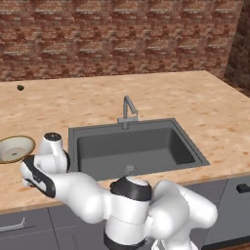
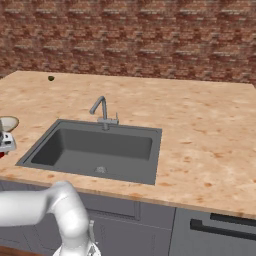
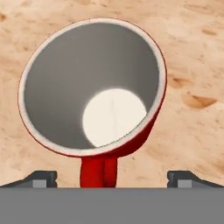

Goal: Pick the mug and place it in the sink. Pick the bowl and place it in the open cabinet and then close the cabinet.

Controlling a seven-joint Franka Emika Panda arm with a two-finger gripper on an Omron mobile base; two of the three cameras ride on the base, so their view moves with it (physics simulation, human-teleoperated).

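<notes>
The red mug [image 3: 94,87] with its white inside stands upright on the counter, seen from straight above in the hand view. Its handle points toward the bottom of that view. My gripper [image 3: 113,179] hangs just over it, open, with one dark fingertip [image 3: 41,178] on each side of the handle and nothing held. The cream-white bowl [image 1: 14,149] with a tan rim rests on the counter just beyond my hand, left of the sink [image 1: 132,146]. From the right base view the bowl [image 2: 7,123] lies at the left edge. The cabinet is in view below the counter.
A grey tap [image 1: 128,112] stands at the back rim of the sink. A small brown lump [image 1: 20,88] lies far back left near the brick wall. The tan counter [image 1: 210,112] stretches wide to the right of the sink.
</notes>
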